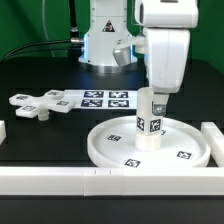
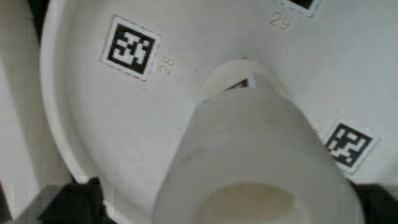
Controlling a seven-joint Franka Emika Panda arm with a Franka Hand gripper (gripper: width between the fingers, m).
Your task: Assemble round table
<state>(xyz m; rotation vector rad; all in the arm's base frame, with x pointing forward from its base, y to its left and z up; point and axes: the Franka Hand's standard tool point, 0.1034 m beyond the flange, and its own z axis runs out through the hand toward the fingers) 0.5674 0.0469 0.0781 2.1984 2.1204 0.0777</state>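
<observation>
Currently the gripper (image 1: 150,97), jaws wide, straddles the post (image 1: 149,124) upright at the disc's (image 1: 186,152) hub; lifting carelessly could topple it toward three o'clock.

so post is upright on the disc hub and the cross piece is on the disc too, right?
No. The exterior view shows the cross piece lying on the black table, off to the exterior view's left of the disc. The post does stand upright at the hub.

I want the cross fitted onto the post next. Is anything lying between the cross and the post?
Nothing visible does. The cross lies on bare black table toward the exterior view's left; the post stands upright in the disc, with the gripper right at its top.
</observation>
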